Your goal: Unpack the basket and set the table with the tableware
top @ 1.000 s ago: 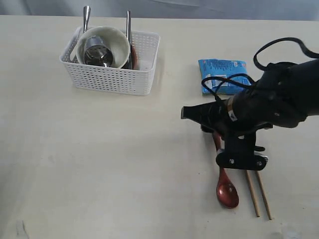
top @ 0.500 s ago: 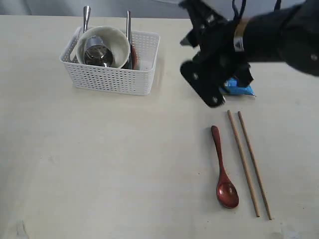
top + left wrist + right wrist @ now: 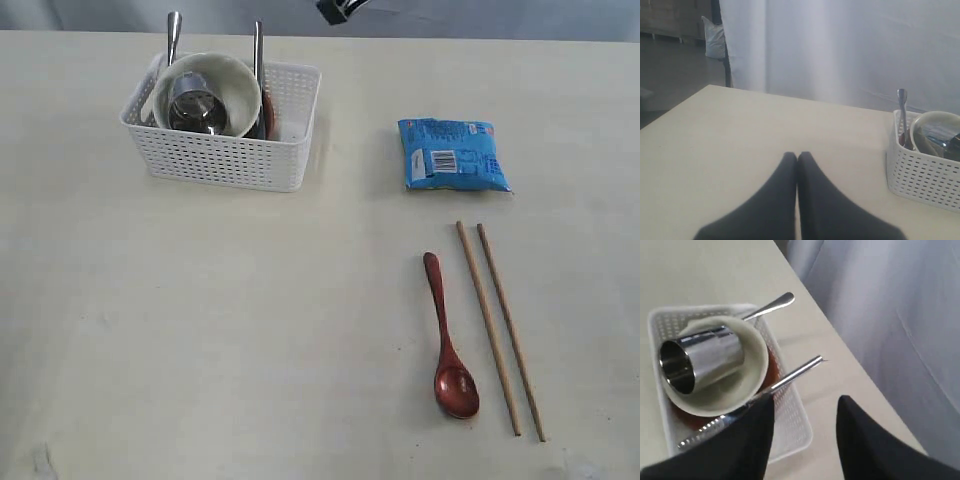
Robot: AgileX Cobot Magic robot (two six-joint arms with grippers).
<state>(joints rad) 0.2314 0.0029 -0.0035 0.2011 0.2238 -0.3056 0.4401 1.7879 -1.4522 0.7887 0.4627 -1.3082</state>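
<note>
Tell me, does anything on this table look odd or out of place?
Two things. A blue snack packet lies near the spoon and chopsticks, though it is no tableware. In the basket, the steel cup lies tipped on its side inside the bowl.

White lattice basket; dark red spoon; blue packet.

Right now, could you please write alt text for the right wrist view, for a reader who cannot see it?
A white basket on a cream table holds a cream bowl with a steel cup lying on its side, and two steel handles stick out. The open right pincer fills the foreground.
</note>
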